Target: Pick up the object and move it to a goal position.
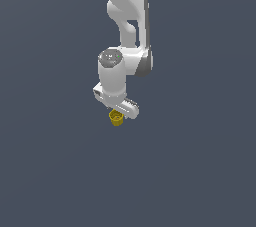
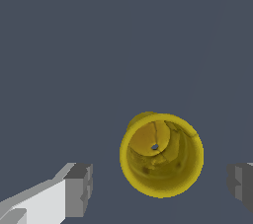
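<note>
Mustard-yellow cup (image 2: 161, 155) upright between the spread tool (image 2: 159, 184) fingers, untouched.

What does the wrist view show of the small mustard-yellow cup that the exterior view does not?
The wrist view looks more closely into the small mustard-yellow tapered cup: hollow inside, a tiny hole in its bottom, and a grey finger apart from it on either side, jaws open. Only the exterior view shows the white robot arm reaching down, with the cup just below the hand. Both show the cup, the gripper and the plain dark grey background.
</note>
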### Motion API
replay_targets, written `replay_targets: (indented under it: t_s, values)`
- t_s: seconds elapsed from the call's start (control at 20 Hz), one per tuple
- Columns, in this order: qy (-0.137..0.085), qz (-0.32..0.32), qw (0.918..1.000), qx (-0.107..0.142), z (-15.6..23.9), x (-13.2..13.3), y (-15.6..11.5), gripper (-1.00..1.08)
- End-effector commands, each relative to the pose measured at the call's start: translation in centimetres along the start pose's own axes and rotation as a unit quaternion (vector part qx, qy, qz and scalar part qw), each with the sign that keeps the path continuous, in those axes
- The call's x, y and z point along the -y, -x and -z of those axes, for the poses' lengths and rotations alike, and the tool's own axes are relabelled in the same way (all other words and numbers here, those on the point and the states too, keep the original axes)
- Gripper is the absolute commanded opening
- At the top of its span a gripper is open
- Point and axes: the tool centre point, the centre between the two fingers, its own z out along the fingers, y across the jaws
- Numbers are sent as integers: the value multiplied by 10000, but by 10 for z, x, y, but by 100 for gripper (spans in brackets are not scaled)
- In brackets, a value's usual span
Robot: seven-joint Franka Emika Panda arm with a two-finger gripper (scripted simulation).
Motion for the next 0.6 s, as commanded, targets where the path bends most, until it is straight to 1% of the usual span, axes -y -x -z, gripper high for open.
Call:
replay_targets:
  t_s: [0.0,0.3,0.55]
  values:
    - [-1,-236,9997,-8,-4,-4,1,100]
    - [0,-538,9986,-16,-9,-9,2,100]
    - [1,-550,9985,-15,-10,-9,2,100]
